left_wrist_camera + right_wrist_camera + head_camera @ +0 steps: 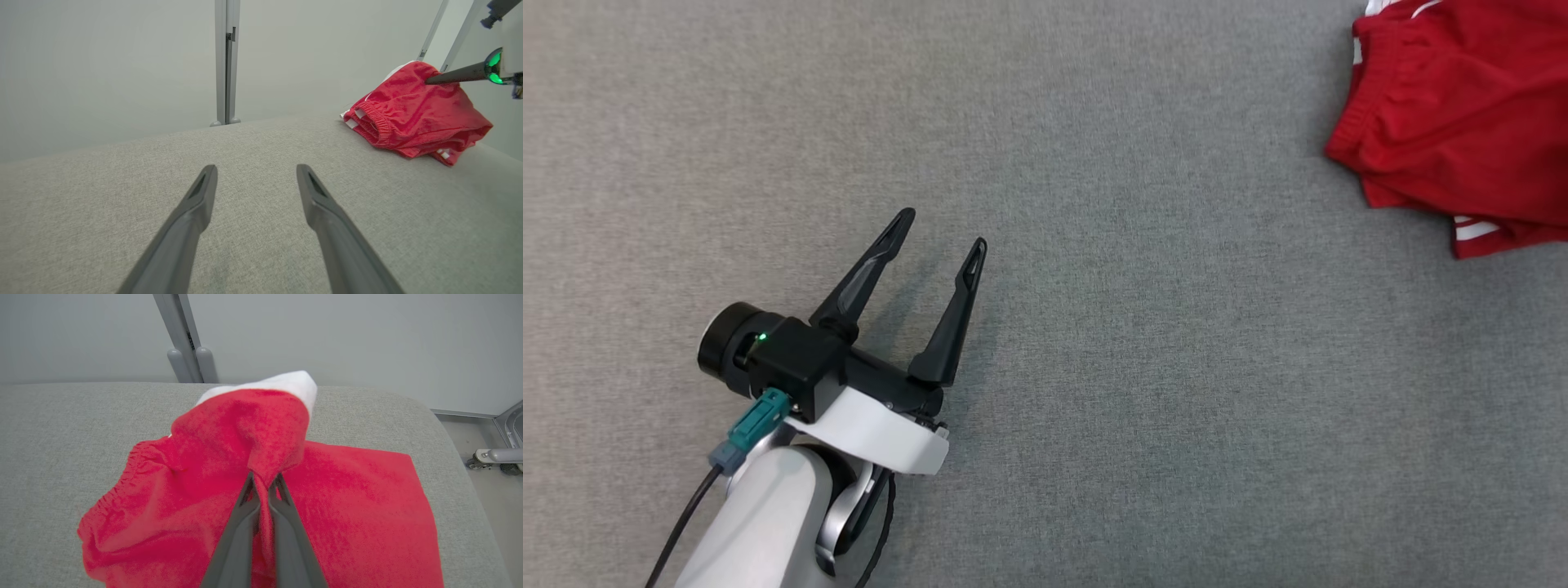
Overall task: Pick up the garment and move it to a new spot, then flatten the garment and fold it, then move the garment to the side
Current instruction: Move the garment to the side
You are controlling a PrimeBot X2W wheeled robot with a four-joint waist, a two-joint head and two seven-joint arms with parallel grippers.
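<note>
Our right pincer (265,478) was pinched tight on a raised fold of the red garment (351,506), its two fingers pressed together with cloth between them. Our left pincer (943,229) hung spread wide and empty over the grey fabric surface (1176,392), its arm reaching in from the lower left, well apart from the garment, which lay crumpled toward the surface's far right. Beyond the far edge stood a metal post (226,61) against a pale wall (102,61).

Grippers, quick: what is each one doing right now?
Left gripper: open, holding nothing.
Right gripper: shut on a fold of the red shorts.
</note>
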